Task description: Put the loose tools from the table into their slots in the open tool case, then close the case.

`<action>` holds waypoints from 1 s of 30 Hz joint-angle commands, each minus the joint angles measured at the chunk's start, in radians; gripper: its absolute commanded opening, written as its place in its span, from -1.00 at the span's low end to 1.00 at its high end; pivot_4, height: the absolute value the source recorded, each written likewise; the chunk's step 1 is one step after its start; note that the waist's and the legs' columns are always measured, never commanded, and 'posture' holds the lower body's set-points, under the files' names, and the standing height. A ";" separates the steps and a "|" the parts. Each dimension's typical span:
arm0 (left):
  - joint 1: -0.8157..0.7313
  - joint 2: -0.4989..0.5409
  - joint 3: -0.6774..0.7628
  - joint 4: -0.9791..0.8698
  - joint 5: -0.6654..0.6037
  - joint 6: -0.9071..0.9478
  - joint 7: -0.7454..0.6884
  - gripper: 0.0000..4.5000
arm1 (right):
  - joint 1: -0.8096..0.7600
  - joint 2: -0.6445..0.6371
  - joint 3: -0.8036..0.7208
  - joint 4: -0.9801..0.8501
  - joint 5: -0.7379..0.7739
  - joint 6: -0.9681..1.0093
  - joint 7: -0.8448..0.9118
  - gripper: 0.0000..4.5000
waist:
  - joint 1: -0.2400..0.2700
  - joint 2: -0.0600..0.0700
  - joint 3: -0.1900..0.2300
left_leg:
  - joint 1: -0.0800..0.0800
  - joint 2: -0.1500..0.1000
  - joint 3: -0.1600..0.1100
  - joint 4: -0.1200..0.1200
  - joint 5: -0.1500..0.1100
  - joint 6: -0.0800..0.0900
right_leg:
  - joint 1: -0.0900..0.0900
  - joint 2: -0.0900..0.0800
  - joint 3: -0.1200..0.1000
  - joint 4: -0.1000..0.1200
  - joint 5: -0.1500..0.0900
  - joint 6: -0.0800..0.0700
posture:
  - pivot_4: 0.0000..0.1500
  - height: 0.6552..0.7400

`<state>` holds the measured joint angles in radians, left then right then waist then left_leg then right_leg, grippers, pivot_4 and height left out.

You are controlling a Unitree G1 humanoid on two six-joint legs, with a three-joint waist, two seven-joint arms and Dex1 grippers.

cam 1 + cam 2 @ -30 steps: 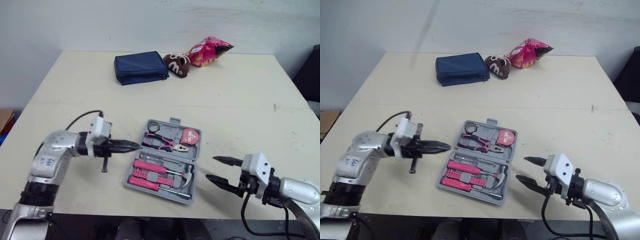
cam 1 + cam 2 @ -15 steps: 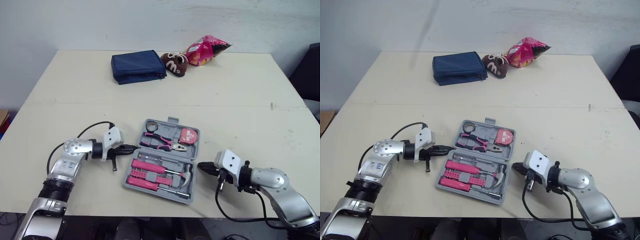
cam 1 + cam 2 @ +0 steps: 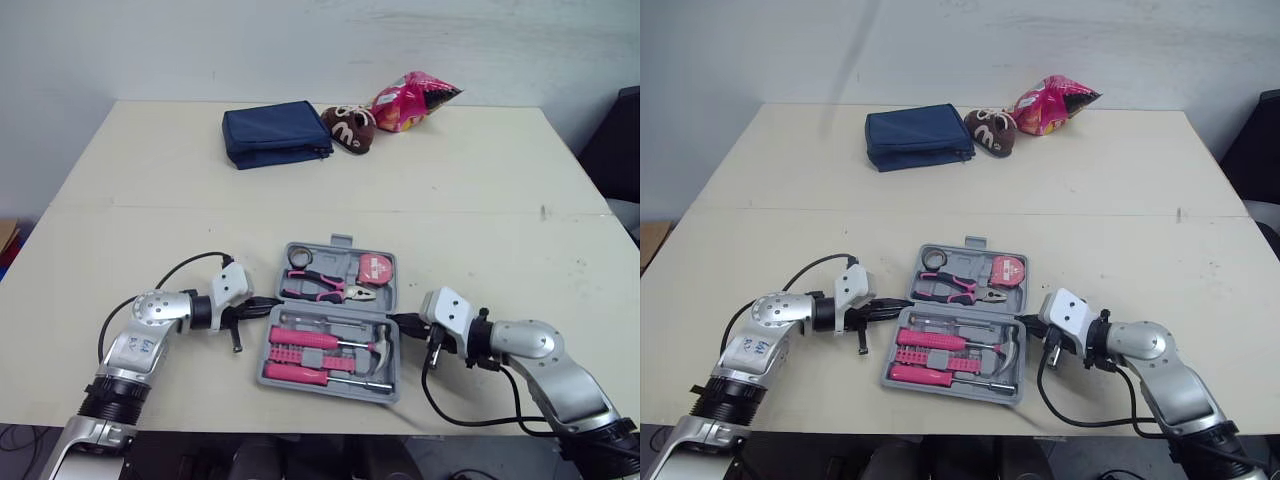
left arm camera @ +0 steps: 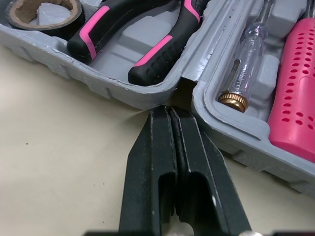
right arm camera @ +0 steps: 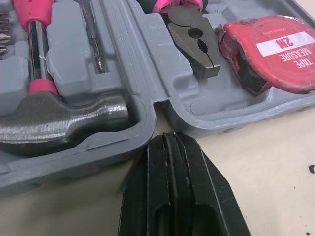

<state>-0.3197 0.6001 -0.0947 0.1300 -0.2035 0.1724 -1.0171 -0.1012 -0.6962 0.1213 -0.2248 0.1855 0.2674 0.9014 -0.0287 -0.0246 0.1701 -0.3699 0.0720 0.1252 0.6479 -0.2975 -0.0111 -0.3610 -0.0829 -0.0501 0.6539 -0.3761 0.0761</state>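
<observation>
In the left eye view, the open tool case [image 3: 330, 389] lies near the front edge of the table [image 3: 480, 200], and it sits squarer to that edge than it did half a second ago, when it lay skewed. The left gripper [image 3: 266, 301] has crept in to the case's left side. The right gripper [image 3: 398, 320], which a second ago hung well off to the right with its fingers spread, has come in against the right side with its fingers together. The two tips now bracket the case at the line where lid and base meet.

The right eye view tells the same: both arms low, both tips at the hinge line, one at each end.

In the left wrist view, the fingers [image 4: 162, 147] are pressed together on nothing, their tip in the notch between the two halves. Just past it lie the pliers [image 4: 147, 29] and a tester screwdriver [image 4: 243, 64], each seated in a slot.

In the right wrist view, that gripper's jaws are likewise closed and empty, pointed at the matching notch, with the hammer [image 5: 59, 118] and tape measure [image 5: 270, 49] bedded on either side.

The tools look stowed (every visible slot is filled), so the closing step appears to be starting, with the lid still flat open.
</observation>
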 commanded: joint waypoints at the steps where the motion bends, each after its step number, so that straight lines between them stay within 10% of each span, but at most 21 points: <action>1: 0.002 0.020 0.041 0.013 0.003 0.013 0.033 -1.00 | 0.005 -0.002 -0.034 -0.025 0.012 0.038 -0.023 -0.98 | 0.000 0.000 0.000 | 0.000 0.000 0.000 0.000 0.000 0.000 | 0.000 0.000 0.000 0.000 0.000 0.000 | 1.00 1.00; 6: 0.011 0.076 0.152 -0.005 -0.048 0.029 0.049 -0.66 | 0.035 -0.054 -0.195 -0.085 0.080 0.129 -0.053 -0.41 | 0.001 0.001 0.001 | -0.002 0.000 0.000 0.000 0.000 0.000 | -0.002 -0.001 0.000 0.000 0.000 0.000 | 1.00 1.00; 13: -0.077 0.128 0.199 -0.191 -0.160 0.585 0.177 0.75 | -0.041 -0.169 -0.374 -0.296 0.331 0.953 -0.168 1.00 | 0.002 0.001 0.004 | -0.004 0.000 -0.002 -0.001 -0.001 0.001 | -0.002 -0.002 -0.001 -0.001 0.000 0.000 | 1.00 1.00; 17: -0.180 0.109 0.167 -0.251 -0.217 0.911 0.251 0.97 | -0.241 -0.085 -0.423 -0.287 0.461 1.321 -0.230 1.00 | -0.001 0.001 0.005 | -0.006 -0.003 -0.003 -0.001 0.000 0.001 | -0.006 -0.005 -0.001 0.003 0.000 0.000 | 1.00 1.00; 30: -0.332 -0.065 0.093 -0.347 -0.209 1.219 0.510 0.97 | -0.459 0.125 -0.379 -0.116 0.763 1.347 -0.800 1.00 | 0.001 0.000 0.006 | -0.021 -0.006 -0.001 0.000 0.010 -0.005 | -0.023 -0.006 -0.001 0.007 0.000 0.000 | 1.00 1.00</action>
<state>-0.6299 0.5407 -0.0080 -0.1845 -0.4242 1.3831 -0.5354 -0.5386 -0.5757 -0.2561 -0.3379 0.8900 1.6094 0.1660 -0.0278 -0.0247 0.1758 -0.3910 0.0655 0.1243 0.6481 -0.2872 -0.0160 -0.3839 -0.0893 -0.0508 0.6607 -0.3759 0.0763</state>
